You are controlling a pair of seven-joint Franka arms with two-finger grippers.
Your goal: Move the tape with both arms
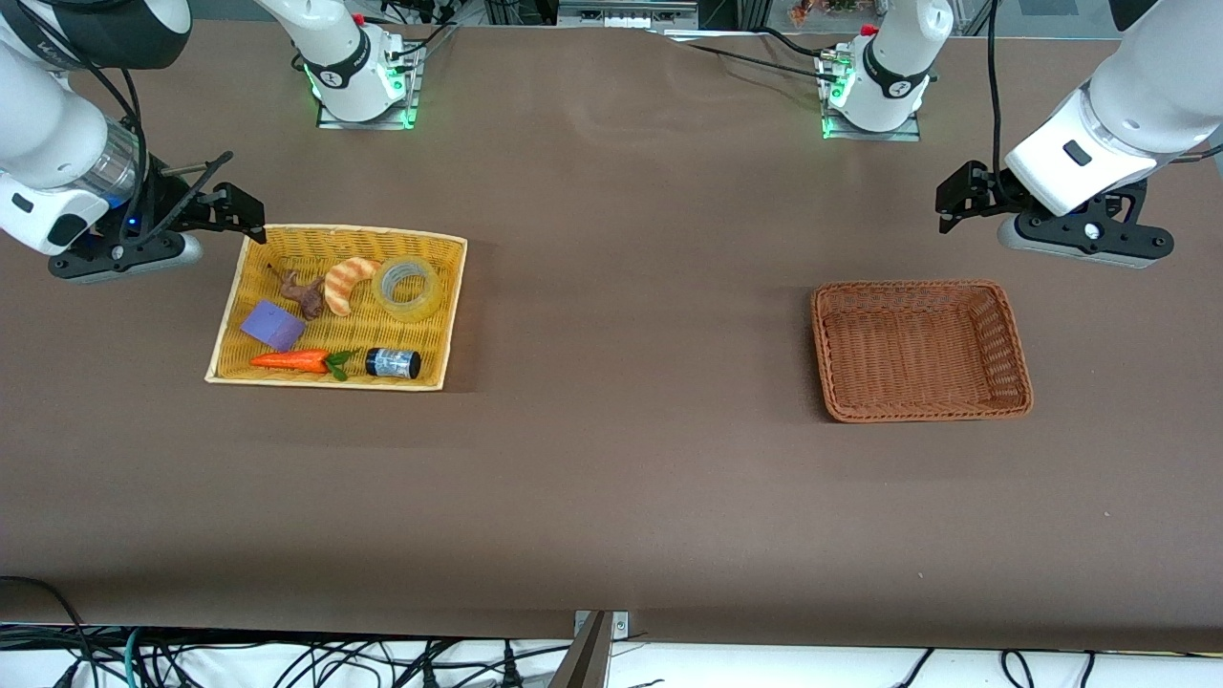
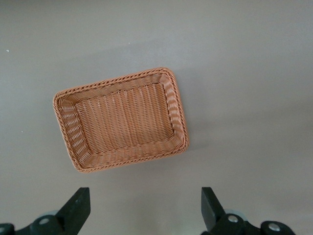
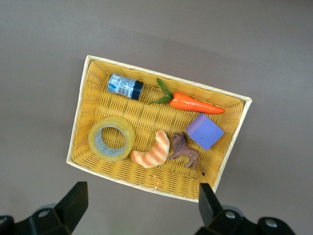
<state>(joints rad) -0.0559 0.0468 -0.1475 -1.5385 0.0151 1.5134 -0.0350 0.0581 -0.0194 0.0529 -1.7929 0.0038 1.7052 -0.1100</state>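
No text can be read: the blue label on the small dark jar (image 1: 393, 363), lying in the yellow basket (image 1: 239, 287), is too small to make out.

Even, bright overhead light, soft shadows beside both baskets, and no glare or blur.

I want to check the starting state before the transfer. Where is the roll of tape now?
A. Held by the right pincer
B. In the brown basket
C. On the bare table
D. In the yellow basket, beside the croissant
D. The tape lies flat in the yellow basket next to the croissant; the brown basket holds nothing, and the right pincer is open.
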